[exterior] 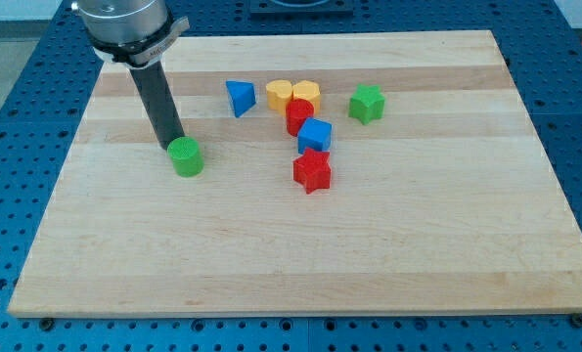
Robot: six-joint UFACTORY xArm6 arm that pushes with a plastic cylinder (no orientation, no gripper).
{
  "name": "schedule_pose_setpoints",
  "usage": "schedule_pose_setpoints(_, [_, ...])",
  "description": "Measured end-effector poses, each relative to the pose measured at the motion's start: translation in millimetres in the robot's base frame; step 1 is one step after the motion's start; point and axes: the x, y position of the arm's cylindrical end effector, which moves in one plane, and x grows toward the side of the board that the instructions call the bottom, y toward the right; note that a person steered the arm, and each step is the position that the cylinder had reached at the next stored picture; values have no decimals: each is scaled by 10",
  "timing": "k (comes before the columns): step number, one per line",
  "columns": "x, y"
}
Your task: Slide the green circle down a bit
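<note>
The counter (pixel 271 244) was a pale wooden board with lengthwise grain, lying on a blue perforated base (pixel 7 196). All the blocks looked matte and solid.

The green circle (pixel 185 156), a short cylinder, stood at the left of the board, well apart from the other blocks. A blue triangle (pixel 240 98) lay farther back and to its right. Right of that, a yellow block (pixel 280 94) with rounded lobes touched a second yellow block (pixel 305 93). A red cylinder-like block (pixel 299 114) sat just in front of them, touching a blue cube (pixel 316 135), with a red star (pixel 312 171) nearest. A green star-like block (pixel 366 103) stood apart on the right.

No claw was fitted, so there was no opening or grasp to record. My tip (pixel 173 147), the end of a smooth dark rod, rested at the far left edge of the green circle, apparently touching it.
</note>
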Motion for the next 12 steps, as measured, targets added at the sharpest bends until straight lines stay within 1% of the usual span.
schedule_pose_setpoints(1, [214,34])
schedule_pose_setpoints(3, [274,145])
schedule_pose_setpoints(4, [316,445])
schedule_pose_setpoints(5, [316,529])
schedule_pose_setpoints(6, [376,529])
schedule_pose_setpoints(7, [533,579])
schedule_pose_setpoints(9, [538,579])
schedule_pose_setpoints(11, [663,579])
schedule_pose_setpoints(12, [663,388])
